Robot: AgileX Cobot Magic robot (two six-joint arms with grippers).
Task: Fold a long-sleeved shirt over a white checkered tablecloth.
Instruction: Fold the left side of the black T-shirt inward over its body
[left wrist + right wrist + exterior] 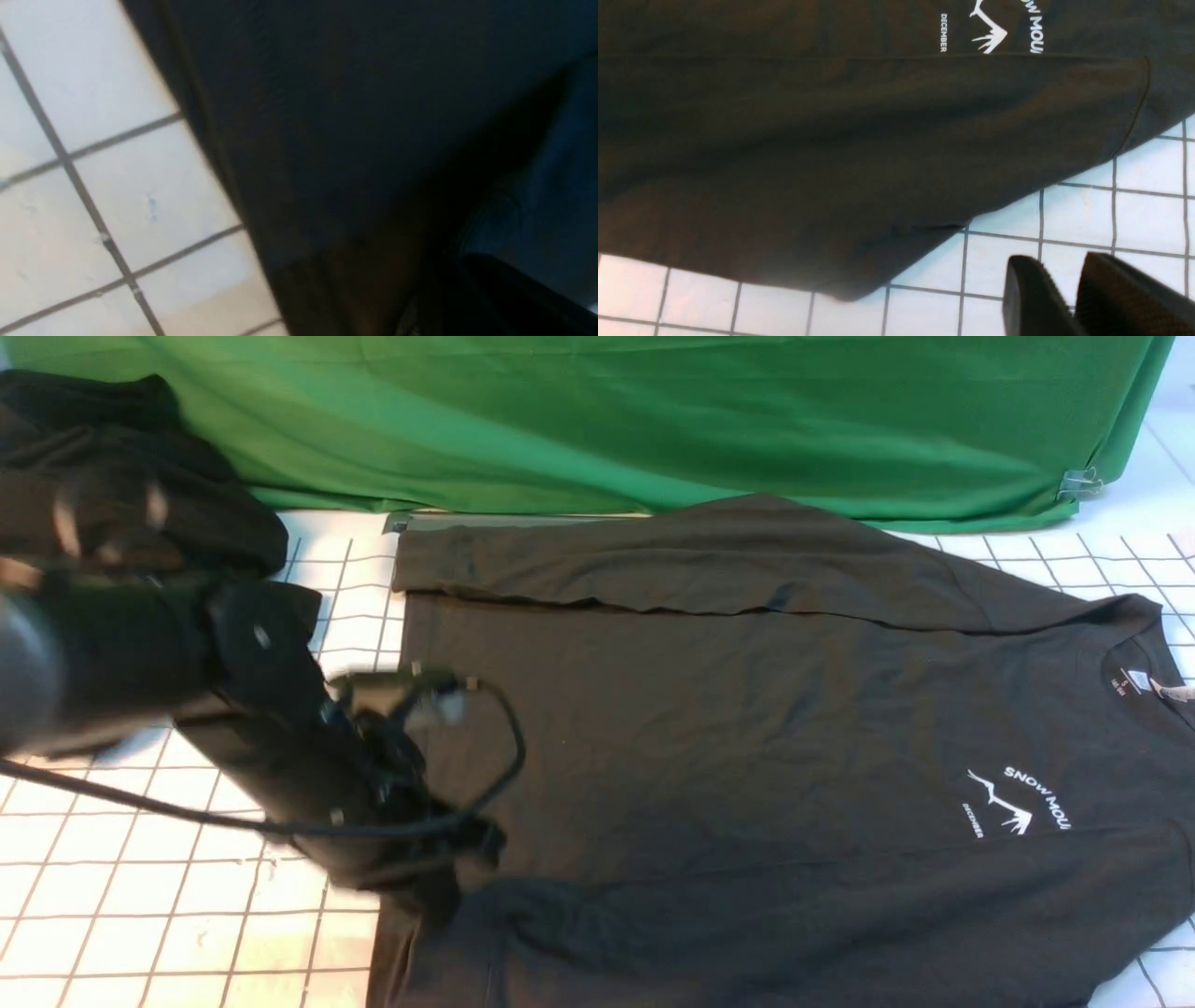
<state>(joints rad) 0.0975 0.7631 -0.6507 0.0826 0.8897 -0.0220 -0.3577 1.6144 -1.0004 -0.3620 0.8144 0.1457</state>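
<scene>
The long-sleeved shirt [747,728] lies flat on the white checkered tablecloth [140,896], collar to the right, with its white mountain logo [1018,803] and neck label [1134,679] showing. One sleeve is folded across its far edge. My left gripper [439,896] is down at the shirt's near left hem corner, shut on the cloth, which bunches there. In the left wrist view dark shirt fabric [373,116] fills the right of the picture and hides the jaws. My right gripper [1057,261] hangs open over bare tablecloth [1148,210], just off the shirt's near edge [831,140], holding nothing.
A jet-black heap of cloth [112,476] sits at the far left behind my left arm. The green backdrop [653,420] hangs along the back, held by a metal clip [1078,483] at its right end. A black cable [140,803] trails from the left arm.
</scene>
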